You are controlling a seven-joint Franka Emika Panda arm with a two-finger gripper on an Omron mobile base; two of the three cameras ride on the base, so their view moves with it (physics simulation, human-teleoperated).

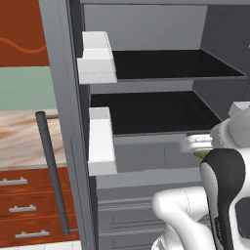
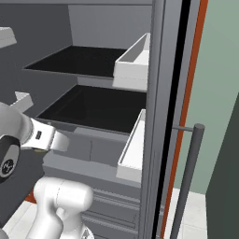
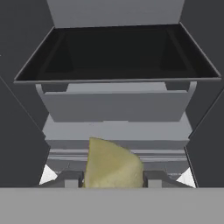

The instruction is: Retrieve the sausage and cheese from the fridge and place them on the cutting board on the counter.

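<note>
In the hand view, the cheese (image 3: 111,162), a pale yellow wedge, sits between my gripper's (image 3: 113,178) two fingertips, which are shut on it. From the left base view the gripper (image 1: 196,145) hangs in front of the open fridge (image 1: 146,161), just below its lower dark shelf (image 1: 151,112), with a sliver of the cheese (image 1: 199,154) under it. The right base view shows the hand (image 2: 49,140) at the same height, before the grey drawer front (image 2: 88,149). The sausage and the cutting board are out of view. The counter (image 1: 19,136) lies left of the fridge door.
White door bins (image 1: 97,58) (image 1: 101,141) line the open left door, whose bar handle (image 1: 51,171) stands beside red-brown drawers (image 1: 19,207). The right door carries bins (image 2: 133,63) (image 2: 133,149) and a handle (image 2: 189,177). An upper dark shelf (image 1: 166,63) is above.
</note>
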